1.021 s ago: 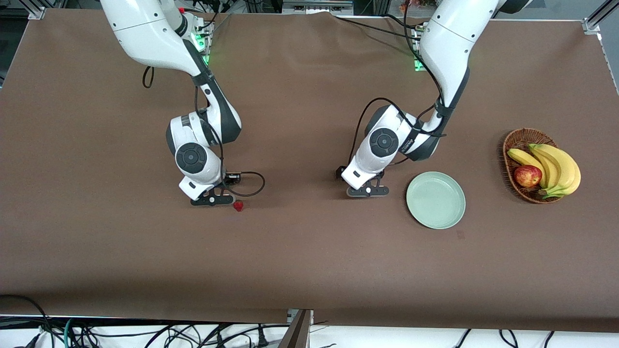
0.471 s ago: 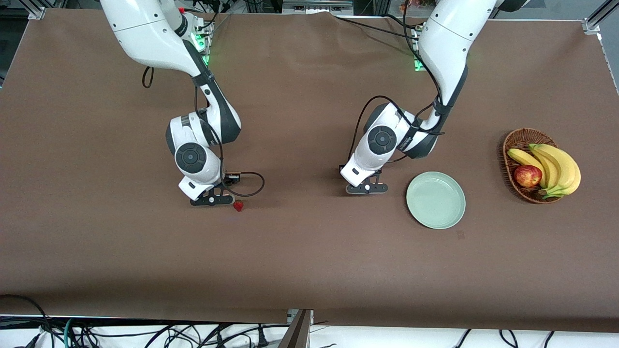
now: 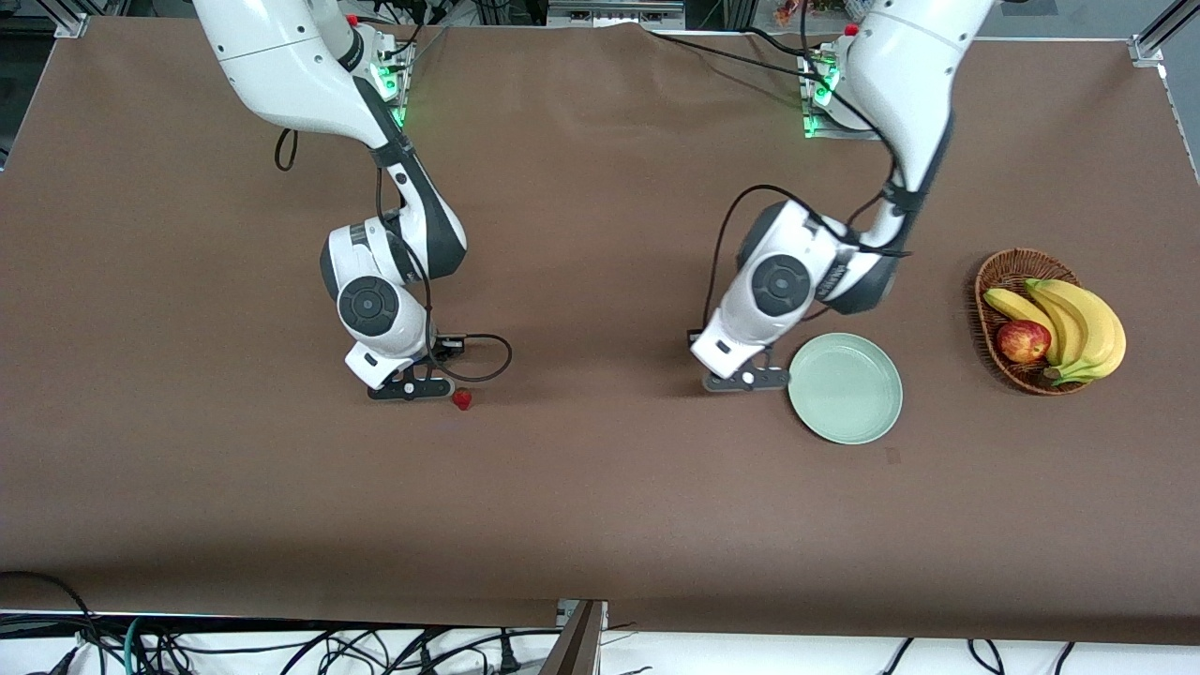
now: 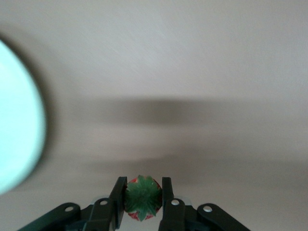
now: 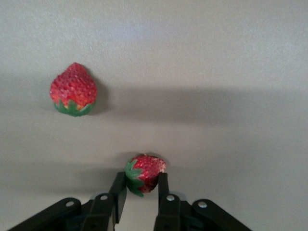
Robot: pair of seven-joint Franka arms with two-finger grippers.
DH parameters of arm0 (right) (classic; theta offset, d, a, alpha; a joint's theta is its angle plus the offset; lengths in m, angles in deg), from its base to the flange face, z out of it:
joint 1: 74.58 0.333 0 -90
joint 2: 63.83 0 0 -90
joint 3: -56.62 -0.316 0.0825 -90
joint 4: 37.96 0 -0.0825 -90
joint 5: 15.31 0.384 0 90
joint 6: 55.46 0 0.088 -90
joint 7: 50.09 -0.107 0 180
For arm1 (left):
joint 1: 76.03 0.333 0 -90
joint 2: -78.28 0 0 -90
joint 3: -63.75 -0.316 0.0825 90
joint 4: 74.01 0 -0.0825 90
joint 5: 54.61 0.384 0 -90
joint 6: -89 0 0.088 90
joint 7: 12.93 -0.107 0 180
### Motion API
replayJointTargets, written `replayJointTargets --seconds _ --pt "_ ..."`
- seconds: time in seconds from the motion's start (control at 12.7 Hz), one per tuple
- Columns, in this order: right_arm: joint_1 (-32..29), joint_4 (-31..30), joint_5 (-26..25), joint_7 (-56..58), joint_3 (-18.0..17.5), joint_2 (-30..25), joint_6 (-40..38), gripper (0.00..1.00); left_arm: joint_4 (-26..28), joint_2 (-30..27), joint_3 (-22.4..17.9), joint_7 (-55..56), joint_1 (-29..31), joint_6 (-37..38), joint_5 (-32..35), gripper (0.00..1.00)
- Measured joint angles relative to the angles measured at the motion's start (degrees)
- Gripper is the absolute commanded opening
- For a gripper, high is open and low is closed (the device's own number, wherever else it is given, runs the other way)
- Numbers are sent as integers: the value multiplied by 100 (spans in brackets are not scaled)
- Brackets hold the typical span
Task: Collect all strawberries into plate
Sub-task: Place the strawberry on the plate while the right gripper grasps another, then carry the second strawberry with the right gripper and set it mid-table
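My left gripper (image 3: 747, 379) is shut on a strawberry (image 4: 142, 199), green cap toward the camera, and holds it low over the table right beside the pale mint-green plate (image 3: 845, 387). The plate's rim also shows in the left wrist view (image 4: 17, 125). My right gripper (image 3: 411, 388) is low over the table toward the right arm's end, its fingers closed on a second strawberry (image 5: 148, 169). A third strawberry (image 3: 461, 400) lies on the table just beside the right gripper, and shows in the right wrist view (image 5: 73, 90). The plate holds nothing.
A brown wicker basket (image 3: 1008, 267) with bananas (image 3: 1078, 323) and a red-yellow apple (image 3: 1023, 341) stands toward the left arm's end, past the plate. Brown cloth covers the table.
My left gripper has closed on its strawberry and lifted it a little, and now sits at the plate's rim. The right gripper and the loose strawberry have hardly moved.
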Motion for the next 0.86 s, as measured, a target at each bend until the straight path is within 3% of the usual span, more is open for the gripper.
replayJointTargets --seconds 0.24,0.47,0.71,0.79,0.86 --pt "3 269 49 -48 -21 -10 -240 22 -332 -62 -33 -1315 711 442 17 12" --pt "69 764 758 -146 -66 -54 -703 22 -326 106 -39 -2445 1275 423 169 14" --pt "158 1094 1402 -710 -258 -52 -806 22 -324 471 -12 -2598 1324 115 713 27" --pt "238 1220 1447 -1131 -362 -11 -801 22 -325 528 -2 -2598 1323 73 823 78" --pt "371 1385 1460 -1597 -446 79 -788 22 -327 545 3 -2598 1322 64 859 100"
